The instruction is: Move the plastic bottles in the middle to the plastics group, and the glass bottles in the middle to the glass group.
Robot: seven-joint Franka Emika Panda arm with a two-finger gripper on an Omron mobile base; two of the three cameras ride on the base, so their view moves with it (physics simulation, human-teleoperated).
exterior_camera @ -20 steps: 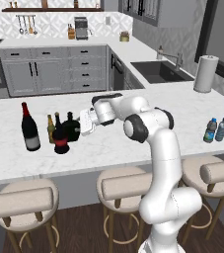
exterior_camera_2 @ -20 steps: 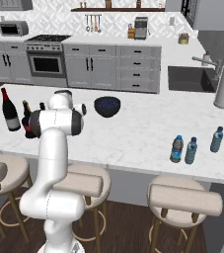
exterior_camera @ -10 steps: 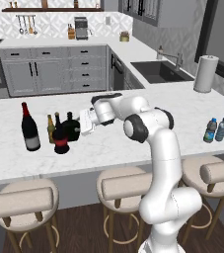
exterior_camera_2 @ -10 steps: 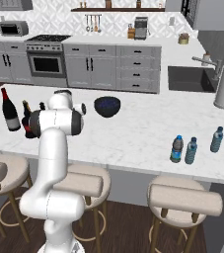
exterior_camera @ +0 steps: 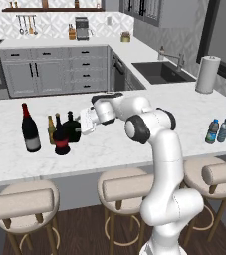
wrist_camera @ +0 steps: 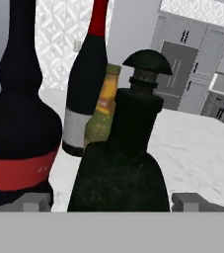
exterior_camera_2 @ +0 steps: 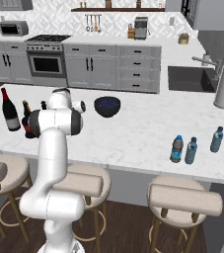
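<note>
- The claw [exterior_camera: 86, 122] stood open, its tips either side of the all-black squat bottle [wrist_camera: 121, 148] on the bench [exterior_camera: 134, 149], gripping nothing.
- That bottle sat in the glass group, just beside the red-label bottle [exterior_camera: 61, 139] at its 7 o'clock, near the wine bottle [exterior_camera: 30, 128] and amber bottle [exterior_camera: 50, 129].
- The step looked like a release; next, a straight retreat without nudging the necks.
- Three water bottles [exterior_camera_2: 177, 148] stood well apart.
</note>
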